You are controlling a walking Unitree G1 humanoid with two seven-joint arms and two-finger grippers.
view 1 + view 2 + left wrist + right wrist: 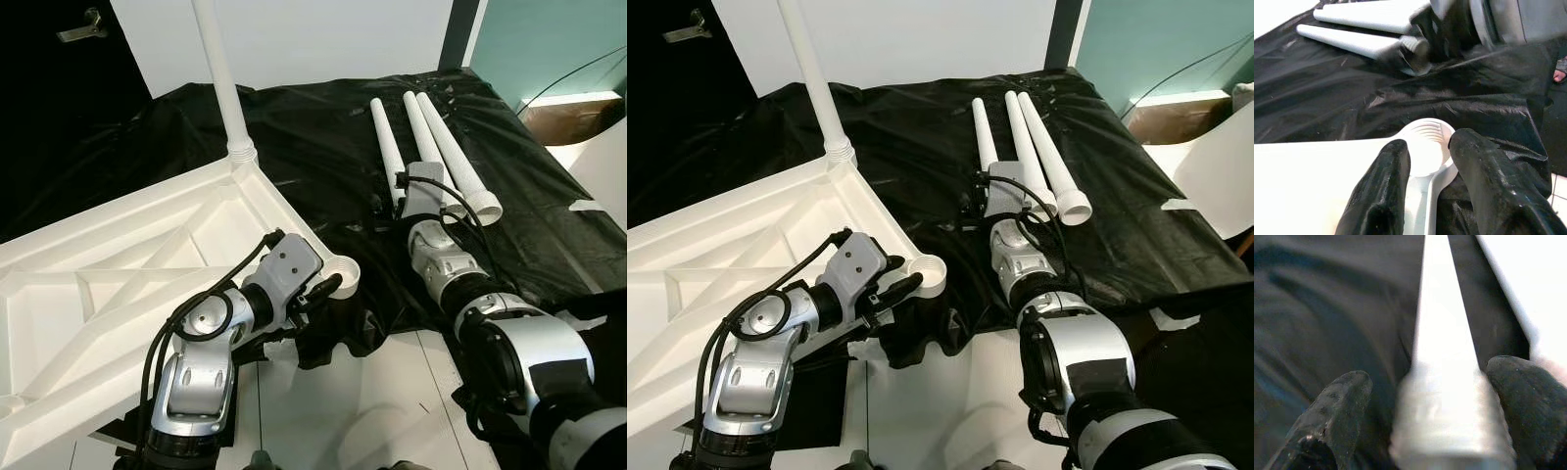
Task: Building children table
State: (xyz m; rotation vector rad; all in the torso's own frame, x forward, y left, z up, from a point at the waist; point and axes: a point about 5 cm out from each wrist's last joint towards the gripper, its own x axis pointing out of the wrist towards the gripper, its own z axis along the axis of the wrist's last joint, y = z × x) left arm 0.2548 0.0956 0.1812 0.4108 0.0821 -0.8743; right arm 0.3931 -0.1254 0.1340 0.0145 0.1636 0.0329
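The white table top (118, 264) lies upside down on a black sheet (323, 147). One white leg (220, 78) stands screwed into its far corner. My left gripper (328, 286) is open at the near corner, its fingers (1386, 176) either side of the empty round socket (1427, 134). Three loose white legs lie side by side on the sheet. My right gripper (1449, 377) is open around the threaded end of the leftmost leg (387, 147), one finger (1528, 391) against it and the other a little apart.
The other two loose legs (456, 157) lie just right of the one between my fingers. A cardboard box (573, 116) and a white panel (602, 166) stand at the far right. White floor tiles (372, 401) show in front of the sheet.
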